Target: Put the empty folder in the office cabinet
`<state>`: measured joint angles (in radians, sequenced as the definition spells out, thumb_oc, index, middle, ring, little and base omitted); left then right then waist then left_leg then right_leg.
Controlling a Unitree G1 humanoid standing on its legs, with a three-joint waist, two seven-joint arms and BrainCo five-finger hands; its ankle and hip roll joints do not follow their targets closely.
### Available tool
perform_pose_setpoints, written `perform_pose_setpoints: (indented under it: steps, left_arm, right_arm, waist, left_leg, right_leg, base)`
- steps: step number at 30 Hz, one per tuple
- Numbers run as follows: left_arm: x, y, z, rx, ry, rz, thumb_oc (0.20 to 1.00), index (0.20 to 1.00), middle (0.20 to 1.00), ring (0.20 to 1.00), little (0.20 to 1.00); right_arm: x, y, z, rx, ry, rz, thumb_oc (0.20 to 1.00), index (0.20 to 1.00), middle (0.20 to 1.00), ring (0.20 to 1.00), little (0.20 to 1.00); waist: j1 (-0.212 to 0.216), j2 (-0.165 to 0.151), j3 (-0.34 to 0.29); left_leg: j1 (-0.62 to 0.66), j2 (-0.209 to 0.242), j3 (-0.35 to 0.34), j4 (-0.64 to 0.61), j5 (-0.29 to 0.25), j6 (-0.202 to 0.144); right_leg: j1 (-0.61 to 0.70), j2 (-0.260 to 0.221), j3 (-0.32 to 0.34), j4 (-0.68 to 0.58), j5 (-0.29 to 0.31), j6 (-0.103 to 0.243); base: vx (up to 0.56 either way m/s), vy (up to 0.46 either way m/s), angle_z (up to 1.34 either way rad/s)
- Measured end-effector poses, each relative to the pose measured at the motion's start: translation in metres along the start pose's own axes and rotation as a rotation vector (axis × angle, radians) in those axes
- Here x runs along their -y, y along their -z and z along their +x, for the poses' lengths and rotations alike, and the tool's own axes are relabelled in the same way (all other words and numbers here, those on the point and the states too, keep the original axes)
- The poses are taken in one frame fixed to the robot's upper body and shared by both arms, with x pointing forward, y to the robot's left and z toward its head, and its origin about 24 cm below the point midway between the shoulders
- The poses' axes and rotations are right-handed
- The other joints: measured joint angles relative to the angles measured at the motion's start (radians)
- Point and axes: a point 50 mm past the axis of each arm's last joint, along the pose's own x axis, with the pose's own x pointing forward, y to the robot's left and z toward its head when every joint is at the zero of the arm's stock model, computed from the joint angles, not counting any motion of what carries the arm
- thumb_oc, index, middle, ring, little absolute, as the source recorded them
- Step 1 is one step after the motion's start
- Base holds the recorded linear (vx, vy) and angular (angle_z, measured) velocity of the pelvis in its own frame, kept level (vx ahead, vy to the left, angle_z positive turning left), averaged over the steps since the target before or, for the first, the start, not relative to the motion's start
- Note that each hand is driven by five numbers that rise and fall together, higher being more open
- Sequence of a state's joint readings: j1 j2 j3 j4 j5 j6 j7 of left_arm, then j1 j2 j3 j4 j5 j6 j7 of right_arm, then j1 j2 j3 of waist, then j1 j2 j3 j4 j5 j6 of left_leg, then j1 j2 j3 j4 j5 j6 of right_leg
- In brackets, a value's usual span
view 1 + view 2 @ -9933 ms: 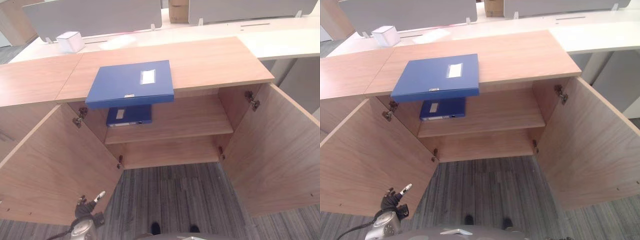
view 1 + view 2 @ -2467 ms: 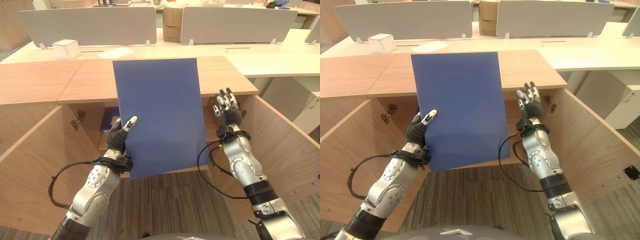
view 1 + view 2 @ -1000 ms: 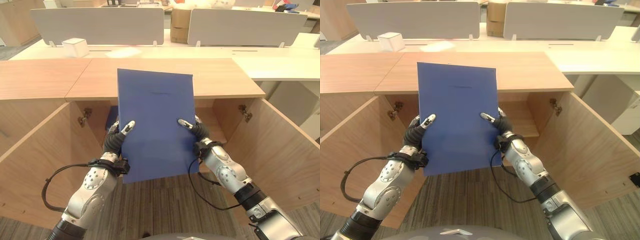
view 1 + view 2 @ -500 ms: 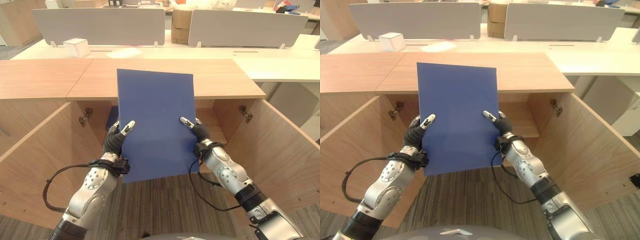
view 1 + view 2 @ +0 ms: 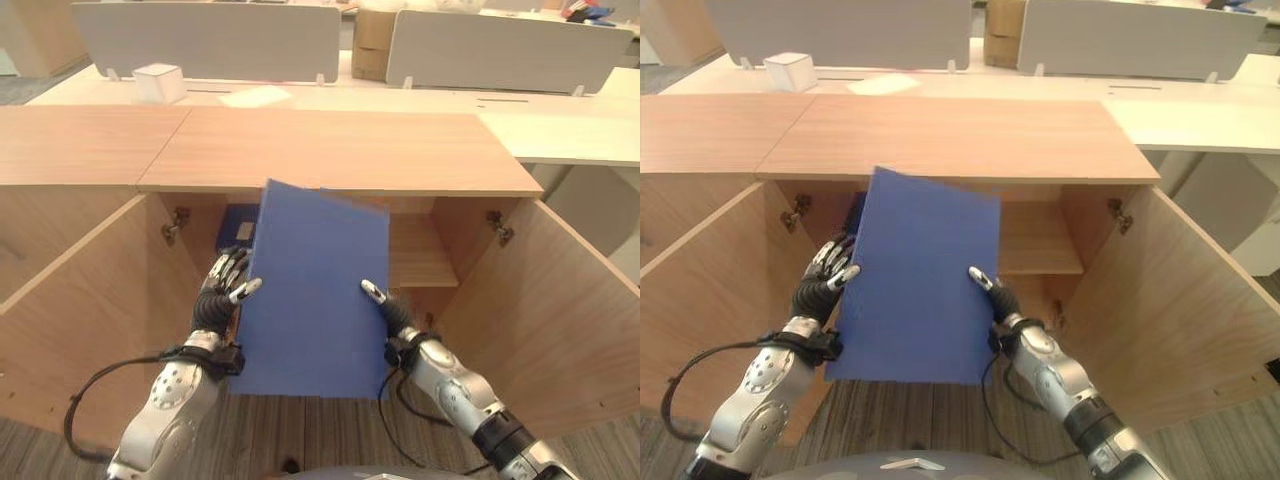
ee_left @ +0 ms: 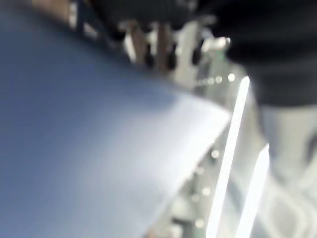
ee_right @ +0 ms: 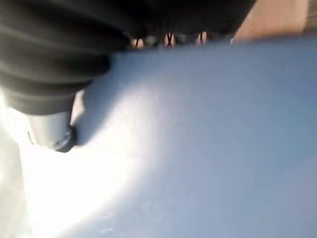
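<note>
The blue folder point(image 5: 315, 295) hangs between my two hands in front of the open office cabinet point(image 5: 340, 150). It tips forward, with its top edge at the cabinet's opening by the upper shelf point(image 5: 420, 260). My left hand point(image 5: 218, 292) is at the folder's left edge, fingers spread and fairly straight beside the edge, thumb on the front face. My right hand point(image 5: 392, 318) holds the right edge, thumb on the front, fingers hidden behind. The folder's blue face point(image 7: 208, 148) shows close up in the right wrist view.
A second blue folder point(image 5: 238, 225) lies at the left of the upper shelf, behind the held one. Both cabinet doors stand wide open, the left door point(image 5: 80, 310) and the right door point(image 5: 560, 300). A white box point(image 5: 160, 82) sits on the desk behind.
The folder has come down from in front of the cabinet top and tipped forward toward the opening. My left hand's fingers have come out from behind it to its left edge.
</note>
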<state>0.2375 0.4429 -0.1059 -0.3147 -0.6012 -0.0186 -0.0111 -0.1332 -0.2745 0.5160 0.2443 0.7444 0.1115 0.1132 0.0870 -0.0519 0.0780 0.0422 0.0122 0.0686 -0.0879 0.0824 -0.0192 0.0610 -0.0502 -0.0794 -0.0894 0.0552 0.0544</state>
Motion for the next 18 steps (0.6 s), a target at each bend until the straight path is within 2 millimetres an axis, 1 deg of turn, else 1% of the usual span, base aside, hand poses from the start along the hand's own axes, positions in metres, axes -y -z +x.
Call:
perform_pose_setpoints:
  steps: [1, 2, 3, 4, 5, 6, 7, 8, 10, 11, 13, 15, 16, 17, 18]
  left_arm:
    - [-0.006, -0.005, 0.0, 0.029, -0.031, 0.008, 1.0, 1.0, 1.0, 1.0, 1.0]
    - [-0.015, -0.014, -0.001, 0.09, -0.081, 0.042, 1.0, 1.0, 1.0, 1.0, 1.0]
    - [-0.015, -0.014, -0.001, 0.09, -0.081, 0.042, 1.0, 1.0, 1.0, 1.0, 1.0]
    - [-0.023, -0.019, -0.004, 0.124, -0.133, 0.065, 1.0, 1.0, 1.0, 1.0, 1.0]
    - [-0.023, -0.019, -0.004, 0.124, -0.133, 0.065, 1.0, 1.0, 1.0, 1.0, 1.0]
    - [-0.029, -0.014, -0.008, 0.106, -0.167, 0.093, 1.0, 1.0, 1.0, 1.0, 1.0]
    - [-0.033, -0.01, -0.01, 0.089, -0.191, 0.098, 1.0, 1.0, 1.0, 1.0, 1.0]
    - [-0.039, -0.002, -0.011, 0.052, -0.218, 0.12, 1.0, 1.0, 1.0, 1.0, 1.0]
    - [-0.049, 0.013, -0.014, -0.02, -0.269, 0.134, 1.0, 1.0, 1.0, 1.0, 1.0]
    - [-0.054, 0.021, -0.017, -0.058, -0.289, 0.16, 1.0, 1.0, 1.0, 1.0, 1.0]
    - [-0.065, 0.037, -0.023, -0.142, -0.338, 0.217, 1.0, 1.0, 1.0, 1.0, 1.0]
    - [-0.072, 0.046, -0.022, -0.189, -0.363, 0.241, 1.0, 1.0, 1.0, 1.0, 1.0]
    - [-0.075, 0.06, -0.024, -0.248, -0.373, 0.298, 1.0, 1.0, 1.0, 1.0, 1.0]
    - [-0.079, 0.071, -0.024, -0.307, -0.387, 0.318, 1.0, 1.0, 1.0, 1.0, 1.0]
    - [-0.079, 0.071, -0.024, -0.307, -0.387, 0.318, 1.0, 1.0, 1.0, 1.0, 1.0]
  right_arm:
    - [0.004, 0.005, -0.002, -0.022, 0.02, -0.018, 0.2, 0.2, 0.2, 0.2, 0.2]
    - [0.013, 0.013, -0.005, -0.075, 0.061, -0.059, 0.2, 0.2, 0.2, 0.2, 0.2]
    - [0.013, 0.013, -0.005, -0.075, 0.061, -0.059, 0.2, 0.2, 0.2, 0.2, 0.2]
    - [0.022, 0.023, -0.012, -0.131, 0.092, -0.097, 0.2, 0.2, 0.2, 0.2, 0.2]
    - [0.022, 0.023, -0.012, -0.131, 0.092, -0.097, 0.2, 0.2, 0.2, 0.2, 0.2]
    - [0.027, 0.027, -0.015, -0.159, 0.11, -0.121, 0.2, 0.2, 0.2, 0.2, 0.2]
    - [0.027, 0.025, -0.014, -0.153, 0.11, -0.128, 0.2, 0.2, 0.2, 0.2, 0.2]
    - [0.028, 0.023, -0.014, -0.149, 0.112, -0.132, 0.2, 0.2, 0.2, 0.2, 0.2]
    - [0.027, 0.017, -0.01, -0.132, 0.105, -0.146, 0.2, 0.2, 0.2, 0.2, 0.2]
    - [0.027, 0.014, -0.009, -0.125, 0.107, -0.15, 0.2, 0.2, 0.2, 0.2, 0.2]
    - [0.027, 0.003, -0.003, -0.096, 0.104, -0.165, 0.2, 0.2, 0.2, 0.2, 0.2]
    - [0.029, -0.01, 0.003, -0.064, 0.114, -0.183, 0.2, 0.2, 0.2, 0.2, 0.2]
    - [0.033, -0.016, 0.009, -0.042, 0.15, -0.171, 0.2, 0.2, 0.2, 0.2, 0.2]
    - [0.036, -0.022, 0.012, -0.022, 0.181, -0.17, 0.2, 0.2, 0.2, 0.2, 0.2]
    - [0.036, -0.022, 0.012, -0.022, 0.181, -0.17, 0.2, 0.2, 0.2, 0.2, 0.2]
  waist:
    - [0.012, 0.001, 0.015]
    - [0.032, 0.002, 0.041]
    - [0.032, 0.002, 0.041]
    - [0.058, 0.011, 0.067]
    - [0.058, 0.011, 0.067]
    - [0.069, 0.021, 0.092]
    - [0.069, 0.023, 0.107]
    - [0.071, 0.028, 0.115]
    - [0.07, 0.035, 0.146]
    - [0.069, 0.036, 0.15]
    - [0.067, 0.037, 0.157]
    - [0.065, 0.041, 0.181]
    - [0.068, 0.048, 0.187]
    - [0.068, 0.054, 0.197]
    - [0.068, 0.054, 0.197]
  left_leg:
    - [-0.016, 0.0, -0.006, 0.0, 0.006, -0.004]
    - [-0.041, 0.0, -0.021, 0.004, 0.017, -0.002]
    - [-0.041, 0.0, -0.021, 0.004, 0.017, -0.002]
    - [-0.073, -0.002, -0.028, 0.009, 0.028, 0.001]
    - [-0.073, -0.002, -0.028, 0.009, 0.028, 0.001]
    - [-0.102, -0.003, -0.035, 0.009, 0.039, 0.006]
    - [-0.114, -0.003, -0.041, 0.01, 0.045, 0.002]
    - [-0.135, -0.002, -0.042, 0.01, 0.053, 0.009]
    - [-0.145, -0.001, -0.045, 0.01, 0.058, 0.008]
    - [-0.153, -0.001, -0.045, 0.01, 0.056, 0.005]
    - [-0.183, -0.001, -0.047, 0.01, 0.06, -0.003]
    - [-0.198, 0.0, -0.048, 0.01, 0.065, -0.007]
    - [-0.211, 0.0, -0.051, 0.01, 0.068, -0.006]
    - [-0.215, -0.001, -0.052, 0.01, 0.068, -0.007]
    - [-0.215, -0.001, -0.052, 0.01, 0.068, -0.007]
  right_leg:
    - [-0.014, 0.0, -0.006, 0.0, 0.002, 0.002]
    - [-0.032, 0.0, -0.02, 0.002, 0.008, 0.005]
    - [-0.032, 0.0, -0.02, 0.002, 0.008, 0.005]
    - [-0.06, -0.001, -0.029, 0.003, 0.014, 0.006]
    - [-0.06, -0.001, -0.029, 0.003, 0.014, 0.006]
    - [-0.082, -0.001, -0.041, 0.005, 0.022, 0.002]
    - [-0.094, -0.001, -0.043, 0.005, 0.026, 0.002]
    - [-0.115, -0.001, -0.045, 0.005, 0.031, -0.001]
    - [-0.126, 0.001, -0.046, 0.005, 0.041, -0.004]
    - [-0.133, 0.001, -0.046, 0.004, 0.041, -0.004]
    - [-0.163, 0.001, -0.048, 0.004, 0.043, -0.003]
    - [-0.177, 0.002, -0.051, 0.005, 0.049, -0.003]
    - [-0.187, 0.002, -0.057, 0.005, 0.049, -0.002]
    - [-0.191, 0.001, -0.06, 0.005, 0.049, -0.002]
    - [-0.191, 0.001, -0.06, 0.005, 0.049, -0.002]
  base:
    - [-0.14, -0.04, 0.29]
    - [-0.1, -0.029, 0.24]
    - [-0.15, -0.037, 0.26]
    - [-0.08, -0.017, 0.09]
    - [-0.13, -0.03, 0.2]
    - [-0.05, -0.013, 0.13]
    - [-0.1, -0.018, 0.15]
    - [-0.06, -0.01, 0.03]
    - [-0.09, -0.012, 0.0]
    - [-0.1, -0.012, 0.01]
    - [-0.07, -0.007, 0.01]
    - [-0.06, 0.0, 0.06]
    - [-0.03, -0.001, 0.1]
    - [-0.02, 0.001, 0.07]
    - [0.0, 0.0, 0.0]
